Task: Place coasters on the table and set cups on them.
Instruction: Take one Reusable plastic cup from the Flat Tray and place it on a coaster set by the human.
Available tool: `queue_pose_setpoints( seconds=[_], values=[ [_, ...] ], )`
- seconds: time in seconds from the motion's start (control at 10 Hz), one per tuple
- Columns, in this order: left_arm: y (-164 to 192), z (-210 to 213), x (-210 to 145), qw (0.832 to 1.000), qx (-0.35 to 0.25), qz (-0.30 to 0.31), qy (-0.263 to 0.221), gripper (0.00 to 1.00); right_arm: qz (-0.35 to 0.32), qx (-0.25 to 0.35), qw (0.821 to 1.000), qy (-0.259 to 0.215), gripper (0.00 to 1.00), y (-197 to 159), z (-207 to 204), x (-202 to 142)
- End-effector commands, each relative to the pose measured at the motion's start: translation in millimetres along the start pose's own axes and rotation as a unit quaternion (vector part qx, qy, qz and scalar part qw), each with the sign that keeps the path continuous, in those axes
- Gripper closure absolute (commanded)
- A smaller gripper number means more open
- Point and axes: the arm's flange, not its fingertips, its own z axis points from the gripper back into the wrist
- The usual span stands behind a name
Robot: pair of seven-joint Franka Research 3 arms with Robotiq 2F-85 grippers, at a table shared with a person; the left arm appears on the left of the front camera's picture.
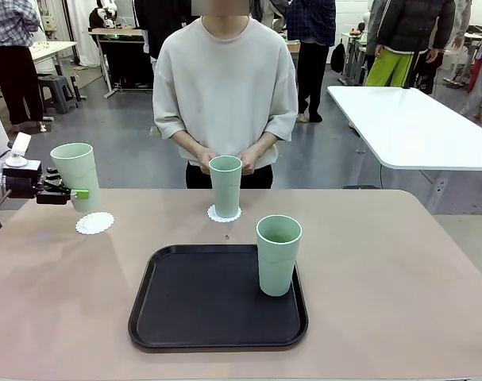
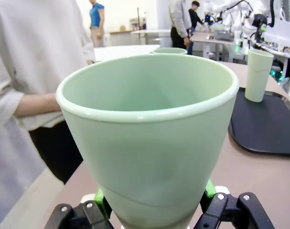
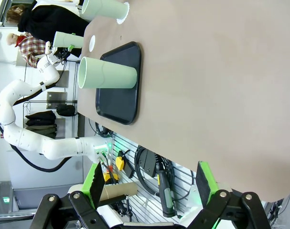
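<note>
My left gripper (image 1: 75,193) is shut on a mint-green cup (image 1: 75,176), holding it slightly tilted just above the table (image 1: 399,262), beside a bare white coaster (image 1: 94,223). In the left wrist view this cup (image 2: 149,143) rises between my green pads (image 2: 102,202). A second cup (image 1: 225,184) stands on a coaster (image 1: 224,213) at the far middle, with the person's hands right behind it. A third cup (image 1: 278,254) stands on the black tray (image 1: 193,317). My right gripper (image 3: 150,186) hangs open off the table's edge, nothing between its fingers.
The black tray takes up the near middle of the table. A white table (image 1: 415,119) stands beyond the far right corner. The person stands close against the far edge. A tiny dark speck (image 1: 227,236) lies between the middle coaster and the tray.
</note>
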Motion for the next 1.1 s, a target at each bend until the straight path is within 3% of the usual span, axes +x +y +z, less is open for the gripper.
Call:
queue_pose_setpoints(
  seconds=[0.0,1.0],
  values=[
    [4,-3,-1,1.0,-0.001,0.004,0.002,0.16,0.006,0.01,1.0,-0.006,0.0,0,-1,2],
    [10,-12,-31,0.999,-0.04,-0.02,-0.006,0.16,0.006,0.01,1.0,-0.006,0.0,0,-1,2]
  ],
)
